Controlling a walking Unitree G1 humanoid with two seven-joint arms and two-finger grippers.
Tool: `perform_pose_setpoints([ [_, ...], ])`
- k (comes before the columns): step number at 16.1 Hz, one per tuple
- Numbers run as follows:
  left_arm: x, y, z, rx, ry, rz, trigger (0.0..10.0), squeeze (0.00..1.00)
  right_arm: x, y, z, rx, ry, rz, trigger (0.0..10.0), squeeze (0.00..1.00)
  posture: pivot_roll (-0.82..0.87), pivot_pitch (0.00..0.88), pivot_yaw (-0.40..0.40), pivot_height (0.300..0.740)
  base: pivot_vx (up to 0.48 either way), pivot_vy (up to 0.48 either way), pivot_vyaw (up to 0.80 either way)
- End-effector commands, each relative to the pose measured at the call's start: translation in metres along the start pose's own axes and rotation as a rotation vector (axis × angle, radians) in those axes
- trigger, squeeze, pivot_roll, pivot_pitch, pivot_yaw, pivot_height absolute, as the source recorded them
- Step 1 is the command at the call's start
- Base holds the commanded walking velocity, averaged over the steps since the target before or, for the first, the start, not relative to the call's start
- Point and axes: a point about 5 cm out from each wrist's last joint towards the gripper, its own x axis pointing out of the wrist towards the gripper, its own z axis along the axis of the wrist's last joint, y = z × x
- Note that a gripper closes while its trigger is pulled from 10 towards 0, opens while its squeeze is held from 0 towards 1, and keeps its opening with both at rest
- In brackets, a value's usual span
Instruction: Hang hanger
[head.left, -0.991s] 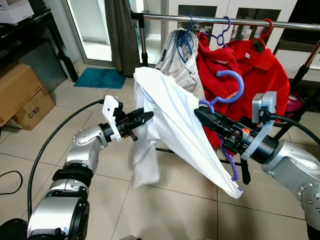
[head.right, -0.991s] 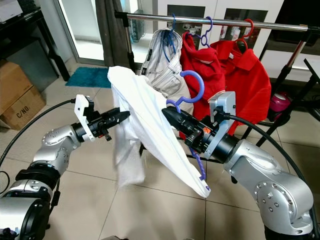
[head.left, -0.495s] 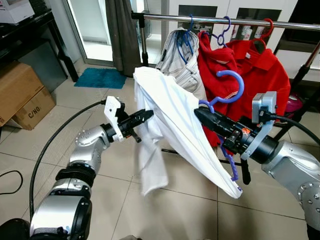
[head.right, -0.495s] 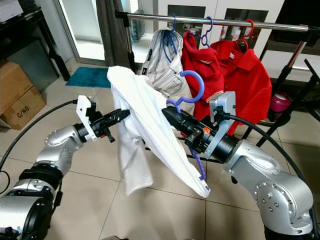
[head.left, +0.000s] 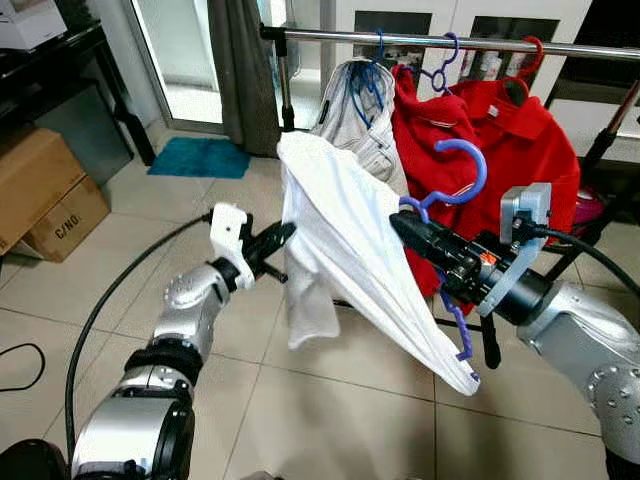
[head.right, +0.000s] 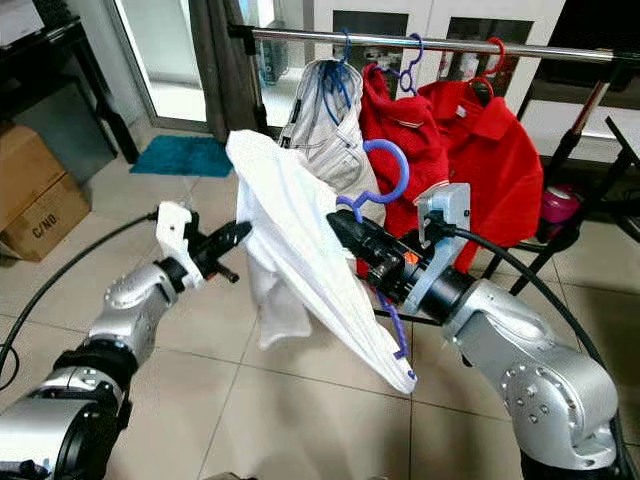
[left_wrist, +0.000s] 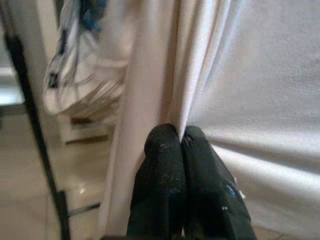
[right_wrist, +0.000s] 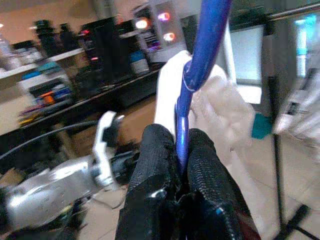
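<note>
A blue plastic hanger (head.left: 468, 166) carries a white shirt (head.left: 350, 240) that drapes down to the left. My right gripper (head.left: 404, 224) is shut on the hanger just below its hook, as the right wrist view confirms with the hanger's stem (right_wrist: 200, 60) between the fingers (right_wrist: 155, 165). My left gripper (head.left: 285, 233) is shut on a fold of the white shirt at its left edge; in the left wrist view the fingertips (left_wrist: 165, 145) pinch the cloth (left_wrist: 280, 100). The hanger sits below and in front of the metal clothes rail (head.left: 450, 42).
On the rail hang a striped pale shirt (head.left: 355, 115) and two red shirts (head.left: 525, 140) on their own hangers. A dark curtain (head.left: 240, 60) and the rack's post stand at the left. Cardboard boxes (head.left: 40, 190) and a teal mat (head.left: 200, 157) lie on the tiled floor.
My left gripper has moved down, closer to the hanger, drawing the shirt's hanging side in with it. The right gripper and hanger have barely moved.
</note>
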Motion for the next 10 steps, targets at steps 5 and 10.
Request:
perform_pose_setpoints([
  [5, -0.014, 0.0, -0.023, 0.046, 0.116, 0.003, 0.0, 0.0, 0.003, -0.027, 0.031, -0.161, -0.162, -0.258, 10.0, 0.0, -0.29, 0.0, 0.085, 0.74, 0.0, 0.0, 0.0],
  [10, -0.019, -0.012, -0.038, 0.054, 0.171, -0.063, 0.0, 0.0, 0.002, -0.044, 0.059, -0.155, -0.392, -0.447, 10.0, 0.0, -0.28, 0.0, 0.077, 0.74, 0.0, 0.0, 0.0],
])
